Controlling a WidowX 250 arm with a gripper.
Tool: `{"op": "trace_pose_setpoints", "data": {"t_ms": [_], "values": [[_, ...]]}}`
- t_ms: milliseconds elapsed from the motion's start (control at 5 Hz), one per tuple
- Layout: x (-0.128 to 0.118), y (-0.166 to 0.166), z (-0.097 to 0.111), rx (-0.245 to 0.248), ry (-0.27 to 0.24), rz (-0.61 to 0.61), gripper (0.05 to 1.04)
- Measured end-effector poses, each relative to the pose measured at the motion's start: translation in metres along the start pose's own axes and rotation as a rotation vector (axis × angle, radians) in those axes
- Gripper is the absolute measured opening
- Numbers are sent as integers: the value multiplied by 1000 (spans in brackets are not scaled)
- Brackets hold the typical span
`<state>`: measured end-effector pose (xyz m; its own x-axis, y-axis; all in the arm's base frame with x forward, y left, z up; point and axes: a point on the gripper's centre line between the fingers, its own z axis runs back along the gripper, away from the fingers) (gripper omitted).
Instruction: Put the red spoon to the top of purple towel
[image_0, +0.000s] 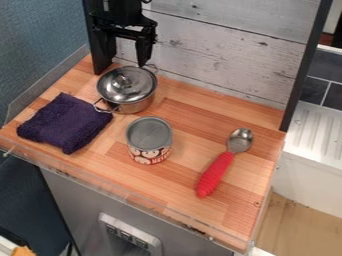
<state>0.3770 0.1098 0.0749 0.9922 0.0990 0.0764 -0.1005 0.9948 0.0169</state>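
Note:
The black gripper (121, 67) hangs at the upper left in front of the backboard, its fingers apart and nothing held between them. Its tips are by the far side of the lidded pot. The red spoon (216, 173) lies on the right part of the wooden top, well away from the gripper. Its red handle points toward the front edge and its metal bowl toward the back right. A dark purple towel (65, 122) lies bunched at the left, just left of the pot, with nothing on it.
The silver pot with a lid (127, 87) stands at the back left beside the towel. An upright tin can (149, 140) stands between towel and spoon. A whitish plank backboard (227, 47) closes the rear, and a clear low rim (120, 194) runs along the front edge.

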Motion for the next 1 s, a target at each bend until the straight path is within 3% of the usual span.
{"op": "trace_pose_setpoints", "data": {"t_ms": [200,400,800,1000], "values": [[-6,-3,-16,-17,40,-3,1001],[-27,-21,-26,-111,50,-61,1001],[-65,-99,-13,-118,19,-274,1001],[-84,-136,-23,-115,17,-337,1001]]}}
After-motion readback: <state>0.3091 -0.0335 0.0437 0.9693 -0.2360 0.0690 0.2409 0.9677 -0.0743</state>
